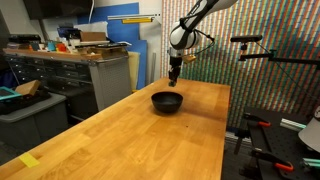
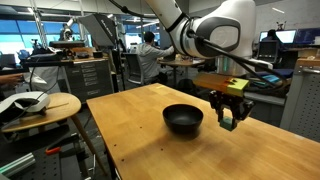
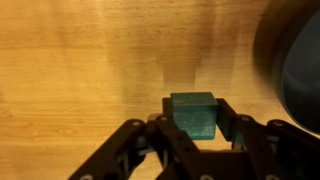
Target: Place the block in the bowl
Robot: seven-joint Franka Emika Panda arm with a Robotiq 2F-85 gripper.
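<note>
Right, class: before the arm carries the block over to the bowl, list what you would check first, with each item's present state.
1. Block held firmly in the gripper: ok, the wrist view shows it clamped on both sides.
2. Block lifted off the table: ok, it seems to hang above the wood in both exterior views.
3. Gripper directly above the bowl: not ok, it hangs beside it.
4. Bowl upright on the table: ok.
5. Bowl empty: cannot tell, the inside is too dark.
6. Way to the bowl free: ok, the wrist view shows only bare wood between them.
</note>
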